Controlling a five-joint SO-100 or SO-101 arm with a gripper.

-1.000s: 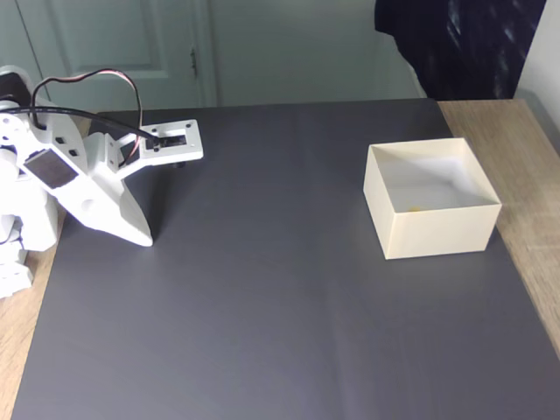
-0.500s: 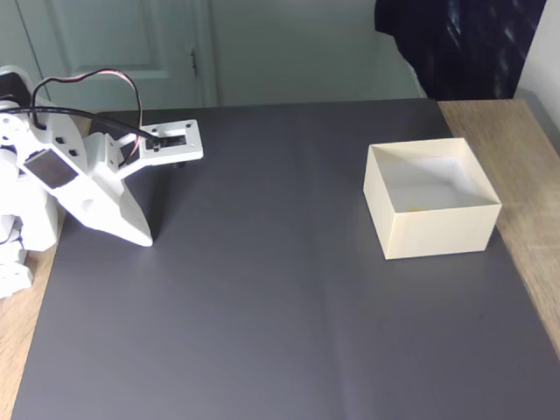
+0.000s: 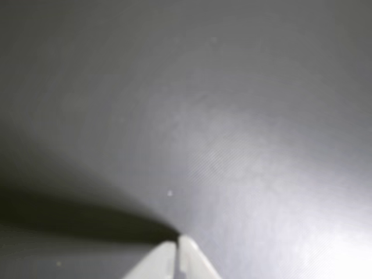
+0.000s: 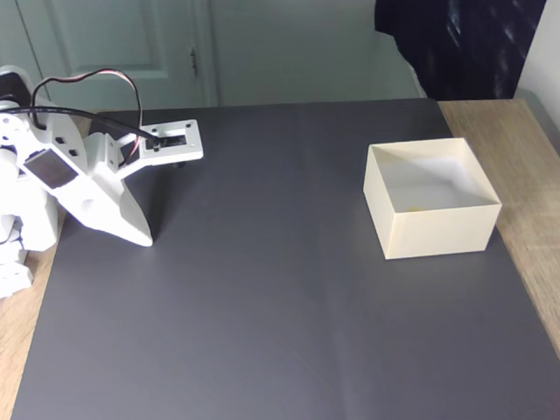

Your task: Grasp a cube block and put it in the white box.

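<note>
The white box (image 4: 437, 232) stands on the right side of the dark mat in the fixed view. Just above its front wall, inside, a small yellow sliver of the cube block (image 4: 414, 208) shows; the rest of it is hidden by the wall. My white arm rests at the far left, its gripper (image 4: 144, 238) pointing down with the tips at the mat, far from the box. In the wrist view the gripper (image 3: 178, 239) is shut, with the two fingertips pressed together, nothing between them and bare mat ahead.
A dark grey mat (image 4: 262, 306) covers most of the table. Bare wood (image 4: 525, 175) shows along the right edge and at the lower left. A pale door and a dark hanging cloth (image 4: 464, 44) are behind the table.
</note>
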